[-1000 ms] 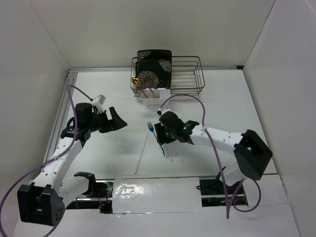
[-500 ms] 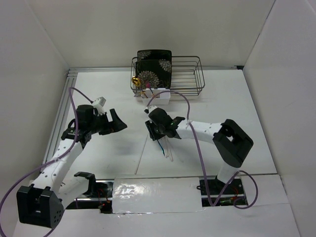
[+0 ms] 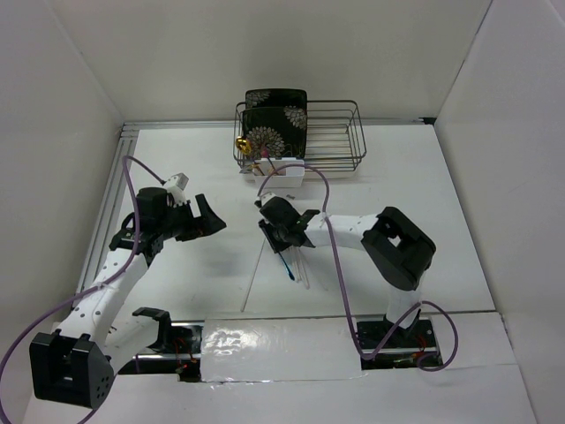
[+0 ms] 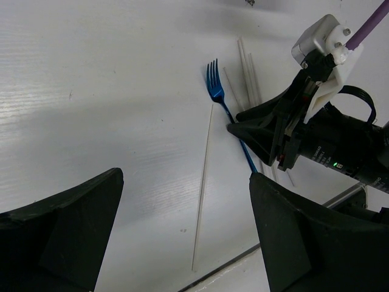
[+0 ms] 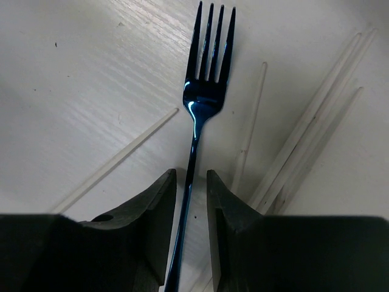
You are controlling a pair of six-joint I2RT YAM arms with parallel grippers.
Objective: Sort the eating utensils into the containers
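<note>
Half done at best: found few utensils (image 3: 240,143) in white caddy (image 3: 282,177), upper centre; blue fork (image 5: 203,100), chopsticks (image 5: 304,125) loose on worktop (image 3: 424,194), mid-frame. Found right gripper (image 5: 190,182) jaws slightly parted astride fork handle; left gripper (image 4: 182,182) wide open.

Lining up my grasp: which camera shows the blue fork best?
Right wrist: the blue fork fills the frame, its handle between the fingers of the right gripper. Left wrist shows it small, partly behind that gripper; top external shows only a blue sliver.
</note>
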